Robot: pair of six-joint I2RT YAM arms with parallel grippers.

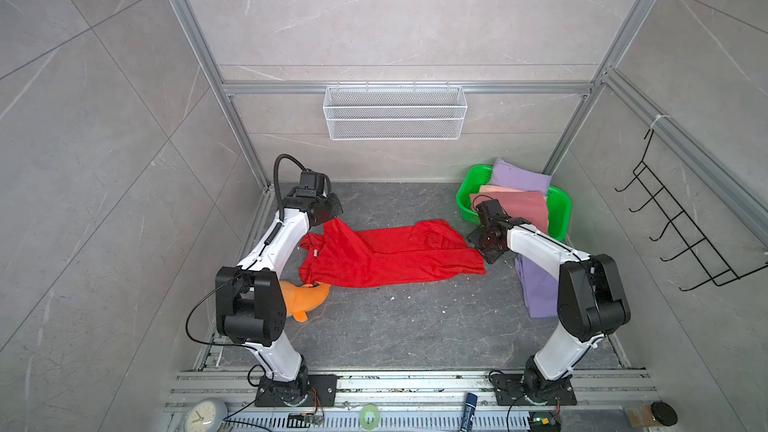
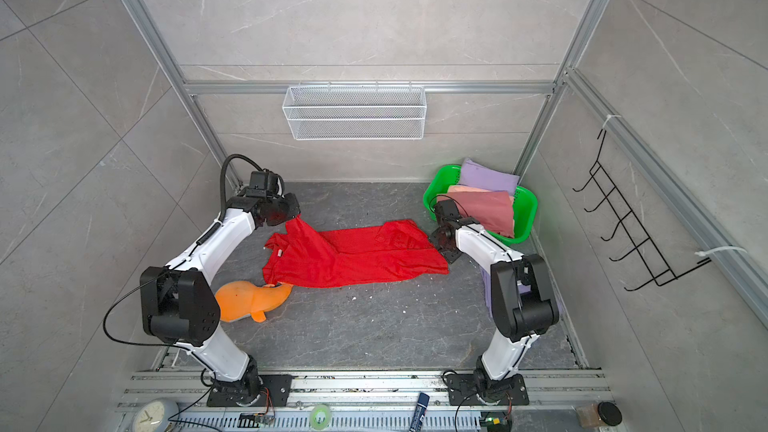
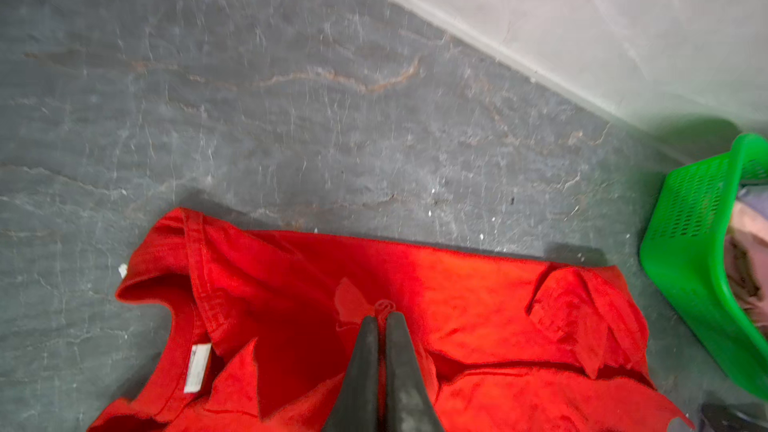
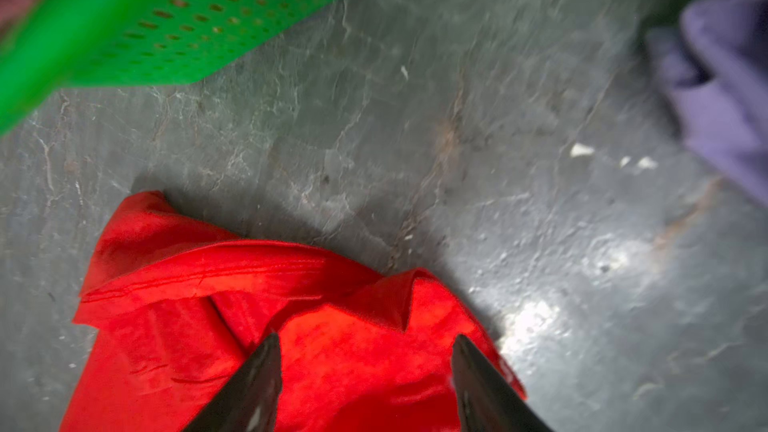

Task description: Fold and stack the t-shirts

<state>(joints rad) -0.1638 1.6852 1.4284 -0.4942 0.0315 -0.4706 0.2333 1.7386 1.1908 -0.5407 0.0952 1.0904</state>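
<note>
Red t-shirt [image 1: 386,259] thin, crumpled; left pincer [image 3: 382,317] pinching raised fold, right pincer [image 4: 365,337] agape over hem.

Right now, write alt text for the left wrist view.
The left claw, shut, pinches a raised fold of the red t-shirt, which lies crumpled on a dark grey surface. A green mesh basket holding cloth stands beyond the shirt.

Orange plush toy [image 1: 305,299] is part-hidden behind left arm [image 1: 249,305] elbow, one end under red t-shirt [image 1: 386,259] hem. Lavender t-shirt [image 1: 538,288] outside green basket [image 3: 690,243] is mostly behind right arm [image 1: 590,297], and blurred and edge-cut in right wrist view. Basket is cut off in left wrist view, smeared in right wrist view. White label [image 3: 197,367] is unreadable. Left gripper [image 3: 382,320] tips are hidden under its own housing in both top views.
</note>
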